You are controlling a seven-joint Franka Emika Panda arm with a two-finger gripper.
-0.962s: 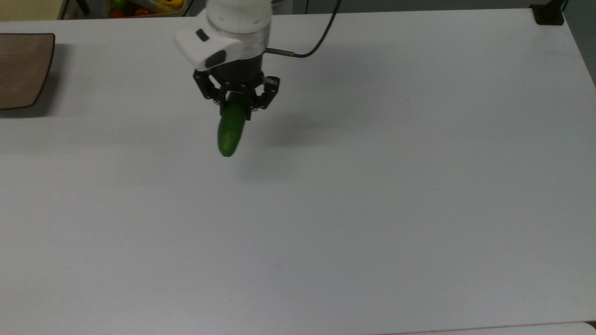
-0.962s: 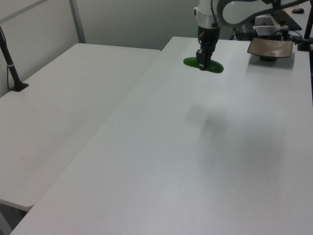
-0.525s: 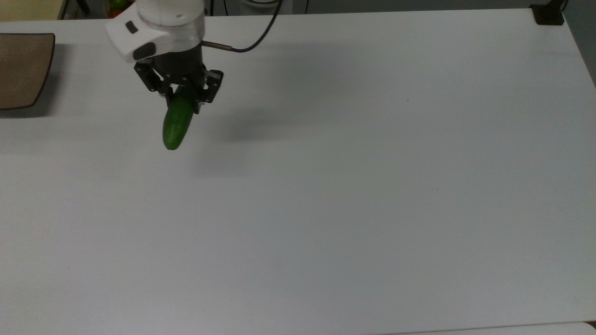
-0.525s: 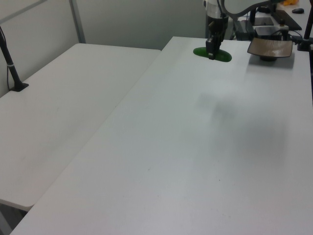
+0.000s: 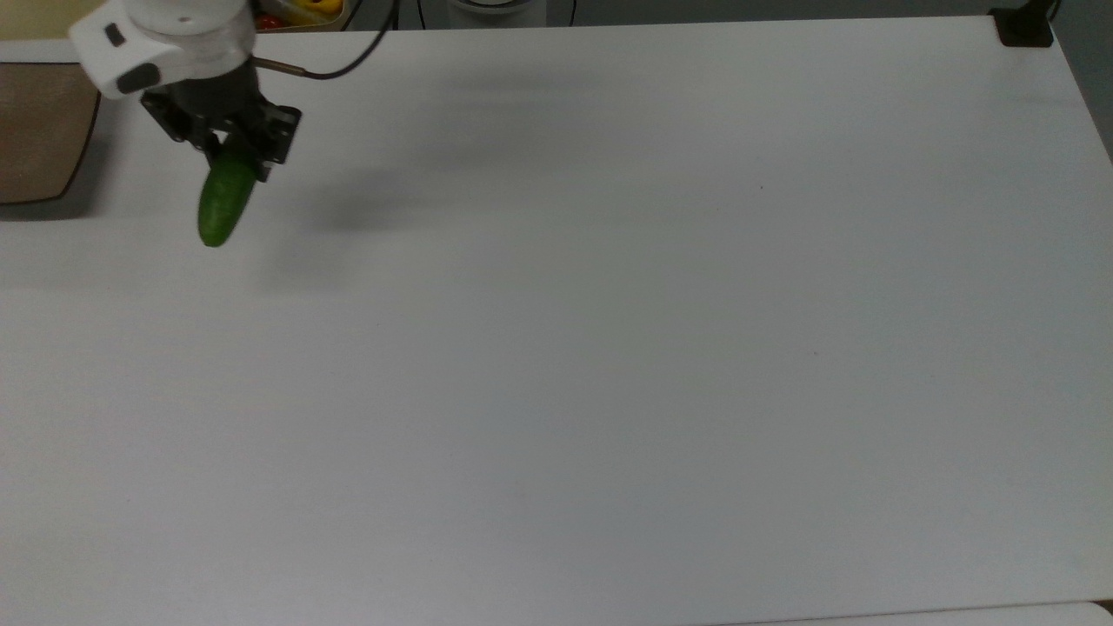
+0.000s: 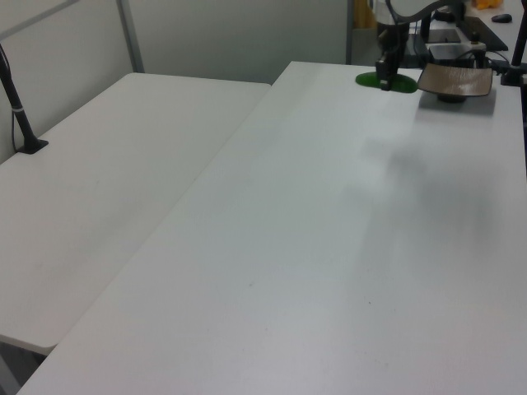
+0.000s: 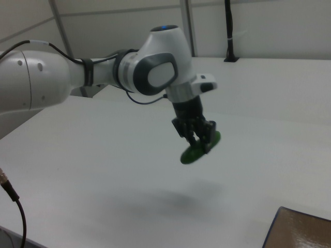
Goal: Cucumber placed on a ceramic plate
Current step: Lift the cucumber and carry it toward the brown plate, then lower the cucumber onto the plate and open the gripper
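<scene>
My gripper hangs above the white table near the top view's upper left, shut on the middle of the dark green cucumber. The cucumber sticks out below the fingers, clear of the table. In the right view the gripper holds the cucumber tilted in mid-air. The brown ceramic plate lies at the top view's left edge, just left of the gripper. In the left view the cucumber is close beside the plate. The plate's corner shows at the right view's lower right.
A bin of coloured fruit stands beyond the table's far edge. A black clamp sits at the top view's upper right corner. A second white table adjoins on the left view's left, with a black post on it.
My gripper has carried the cucumber steadily toward the top view's left, from near the table's middle to just beside the plate. The grip has stayed shut.
</scene>
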